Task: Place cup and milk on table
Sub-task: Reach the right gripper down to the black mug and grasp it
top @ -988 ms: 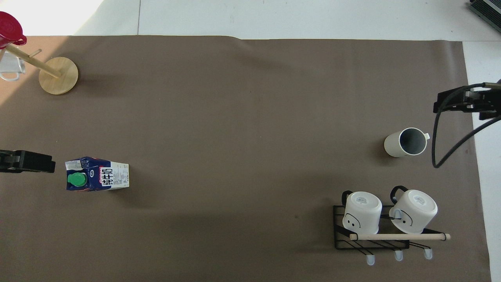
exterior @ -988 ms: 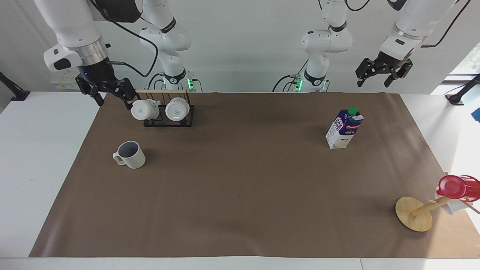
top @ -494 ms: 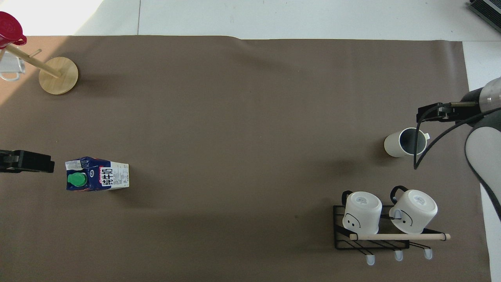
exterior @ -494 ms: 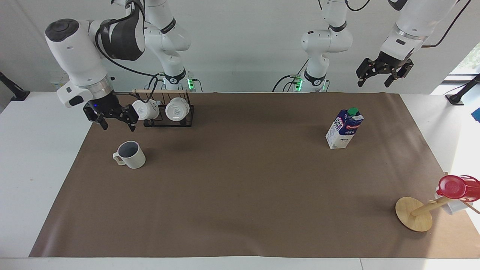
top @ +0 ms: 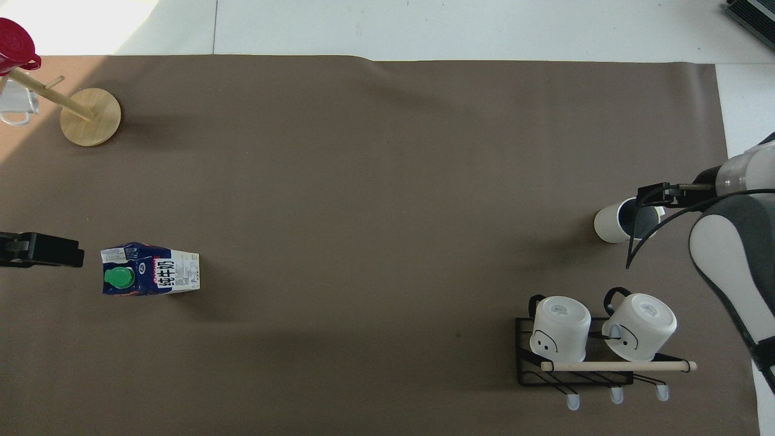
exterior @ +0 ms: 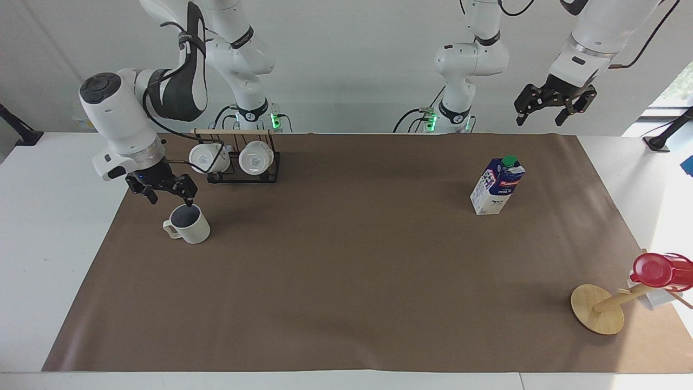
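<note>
Step in hand, as I read it: the reach for the cup (exterior: 187, 223). Right pincer (exterior: 161, 186) hangs above the cup's rim at left of the facing frame, fingers spread, nothing in them; one fingertip lines up with the rim in the image, contact or gap unclear. In the overhead view the right pincer (top: 657, 195) overlaps the cup (top: 623, 220) mouth at right-centre.

Left pincer (exterior: 554, 103) waits up in the air at upper right of the facing frame, over the tabletop (exterior: 59, 227) edge by the bases, fingers apart, empty. Overhead shows only the left pincer (top: 42, 249) body at the left edge, just beside the milk (top: 150, 270).

Milk (exterior: 497, 186) stands upright on the brown paper sheet (exterior: 346, 281), right of centre in the facing frame, untouched.

Next move, my guess: drop one finger inside the cup wall and one outside, or go for the handle, then close. The wall looks thick and matte, so grip should be decent. The handle points away from the rack (exterior: 238, 160).

Materials:
- cup: cream matte mug, grey-blue inside, loop handle, cylindrical.
- milk: tall boxy carton, dark blue and white, green screw cap, red label; likely light and tippy.
- rack: black wire frame, wooden dowel, two glossy white mugs lying on it.
- wooden stand (exterior: 597, 309): round disc base and peg, shiny red cup (exterior: 659, 271) on it, lower right.
</note>
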`<state>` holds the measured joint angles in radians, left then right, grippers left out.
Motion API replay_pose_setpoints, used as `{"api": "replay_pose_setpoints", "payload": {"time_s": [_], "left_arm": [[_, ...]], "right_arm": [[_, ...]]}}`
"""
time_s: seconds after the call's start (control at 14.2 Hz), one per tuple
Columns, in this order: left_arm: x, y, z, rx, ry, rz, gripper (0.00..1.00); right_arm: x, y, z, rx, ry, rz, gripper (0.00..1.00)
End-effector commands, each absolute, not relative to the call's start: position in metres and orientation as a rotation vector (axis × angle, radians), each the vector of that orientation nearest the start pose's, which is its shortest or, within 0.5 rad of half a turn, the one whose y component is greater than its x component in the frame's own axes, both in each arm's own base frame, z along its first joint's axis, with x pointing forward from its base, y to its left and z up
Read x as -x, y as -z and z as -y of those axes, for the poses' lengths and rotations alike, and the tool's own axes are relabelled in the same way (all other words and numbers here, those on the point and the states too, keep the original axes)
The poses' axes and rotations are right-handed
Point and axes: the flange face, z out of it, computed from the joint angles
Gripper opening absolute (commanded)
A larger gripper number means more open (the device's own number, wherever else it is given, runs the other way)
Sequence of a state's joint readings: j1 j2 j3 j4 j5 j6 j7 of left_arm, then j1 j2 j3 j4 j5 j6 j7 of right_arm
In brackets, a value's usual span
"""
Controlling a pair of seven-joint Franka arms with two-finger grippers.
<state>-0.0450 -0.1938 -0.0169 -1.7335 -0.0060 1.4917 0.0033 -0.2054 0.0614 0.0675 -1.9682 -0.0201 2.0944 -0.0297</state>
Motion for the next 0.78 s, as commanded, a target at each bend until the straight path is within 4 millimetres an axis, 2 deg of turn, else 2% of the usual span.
{"api": "replay_pose_setpoints", "payload": {"time_s": [0.0,0.14,0.28,0.63,0.71], "left_arm": [[-0.484,-0.644,0.028,3.151,-0.085,-0.09,1.0],[-0.484,-0.644,0.028,3.15,-0.085,-0.09,1.0],[-0.484,-0.644,0.028,3.15,-0.085,-0.093,1.0],[-0.476,-0.638,0.031,3.149,-0.088,-0.106,1.0],[-0.473,-0.635,0.031,3.149,-0.085,-0.104,1.0]], "right_arm": [[-0.564,-0.435,0.092,3.145,0.125,-0.149,1.0],[-0.564,-0.428,0.094,3.145,0.12,-0.149,1.0],[-0.564,-0.402,0.11,3.148,0.134,-0.11,1.0],[-0.559,-0.377,0.112,3.146,0.116,-0.105,1.0],[-0.559,-0.374,0.112,3.146,0.113,-0.105,0.96]]}}
